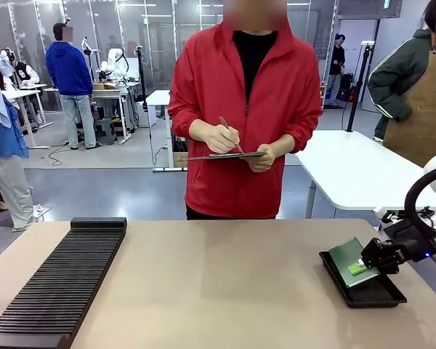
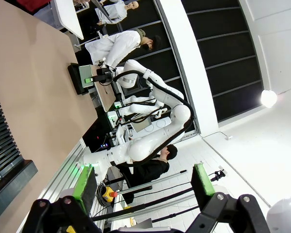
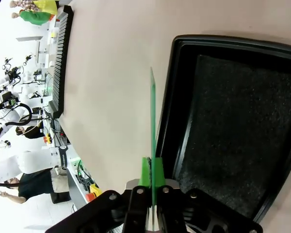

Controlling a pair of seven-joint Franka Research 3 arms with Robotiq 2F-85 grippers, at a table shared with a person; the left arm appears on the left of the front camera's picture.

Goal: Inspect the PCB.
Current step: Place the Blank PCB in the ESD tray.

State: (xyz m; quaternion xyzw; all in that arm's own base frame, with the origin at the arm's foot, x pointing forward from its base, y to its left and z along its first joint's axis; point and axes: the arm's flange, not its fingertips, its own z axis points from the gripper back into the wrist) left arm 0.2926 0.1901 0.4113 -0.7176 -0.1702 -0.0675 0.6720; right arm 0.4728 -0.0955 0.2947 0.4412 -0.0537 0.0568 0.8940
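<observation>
At the lower right of the front view, the right gripper (image 1: 361, 266) pinches the PCB (image 1: 350, 256) by its near edge, over the black tray (image 1: 363, 293). The board tilts, its green face turned up and toward the frame's left, its long axis running from the fingers up and left toward the table (image 1: 225, 283) middle. In the right wrist view the PCB (image 3: 153, 126) shows edge-on, a thin green line rising straight from between the clamped green pads (image 3: 145, 172), along the tray's (image 3: 223, 121) left rim. No print can be read on the board or the tray. The left gripper (image 2: 143, 187) stands wide apart in its wrist view, holding nothing, off the table's edge. A black slotted rack (image 1: 58, 283) fills the lower left of the front view; between it and the tray the tabletop lies bare and wide. At the far side a person in a red jacket writes with a pen (image 1: 229, 133) on a clipboard (image 1: 225, 155).
</observation>
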